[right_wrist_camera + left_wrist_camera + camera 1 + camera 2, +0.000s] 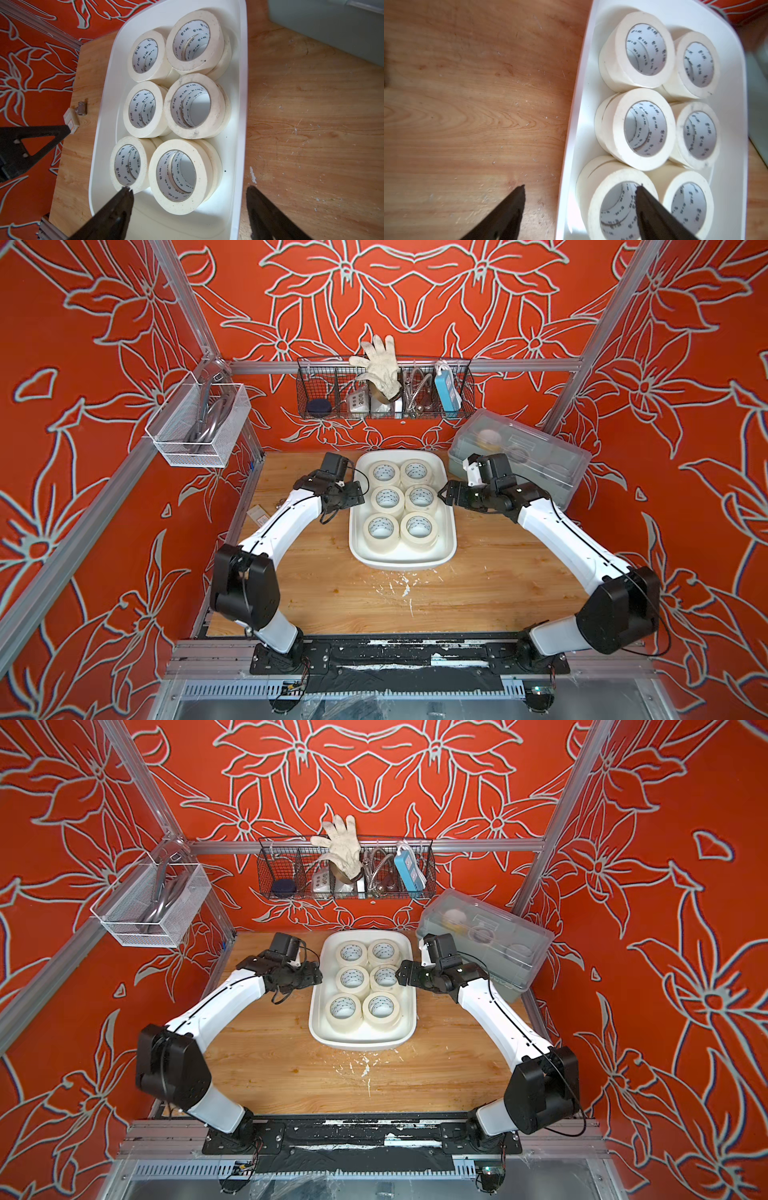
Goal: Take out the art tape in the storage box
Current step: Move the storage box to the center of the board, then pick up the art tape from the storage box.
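The storage box is a shallow white tub in the middle of the wooden table. Several cream art tape rolls stand in it in two columns, stacked two high. My left gripper is open above the tub's left rim. One finger hangs over the table and the other over a roll's hole. My right gripper is open above the tub's right rim. One of its fingers is over the tub floor, the other over the table. Neither gripper holds anything.
A grey-green box with a translucent lid stands at the back right, close behind my right wrist. A black wire basket hangs on the back wall and a white mesh basket on the left. A small label and fitting lie at the table's left edge.
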You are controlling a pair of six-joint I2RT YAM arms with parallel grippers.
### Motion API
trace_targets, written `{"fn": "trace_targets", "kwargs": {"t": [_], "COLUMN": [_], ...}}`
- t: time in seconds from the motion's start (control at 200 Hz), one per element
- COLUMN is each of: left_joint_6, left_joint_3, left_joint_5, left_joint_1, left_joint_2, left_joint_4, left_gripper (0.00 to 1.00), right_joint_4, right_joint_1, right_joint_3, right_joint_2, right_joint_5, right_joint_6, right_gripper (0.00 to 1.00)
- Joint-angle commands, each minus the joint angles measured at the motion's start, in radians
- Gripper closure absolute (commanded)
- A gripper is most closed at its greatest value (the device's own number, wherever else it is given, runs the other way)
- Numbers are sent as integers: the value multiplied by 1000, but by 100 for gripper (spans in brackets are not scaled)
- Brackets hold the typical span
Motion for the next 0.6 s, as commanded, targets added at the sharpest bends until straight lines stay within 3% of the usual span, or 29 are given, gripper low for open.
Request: {"fn": "trace_targets", "kwargs": {"t": [0.0, 0.095, 0.596], "left_joint_6": [-6, -17, -49], "left_joint_3": [-66, -124, -274], "left_joint_5": [6, 32, 69], "left_joint_1": [-1, 0, -1], "left_joint_2": [-99, -179, -404], "left_joint_4": [-39, -31, -39], "left_gripper": [9, 1, 1], "right_joint_4": [-63, -67, -157], "right_joint_1": [23, 50, 177], "right_joint_3": [58, 110, 582], "right_joint_2": [29, 65, 525], "right_joint_5": [47, 71, 160], "right_joint_6": [30, 28, 166], "right_gripper": [13, 14, 19]}}
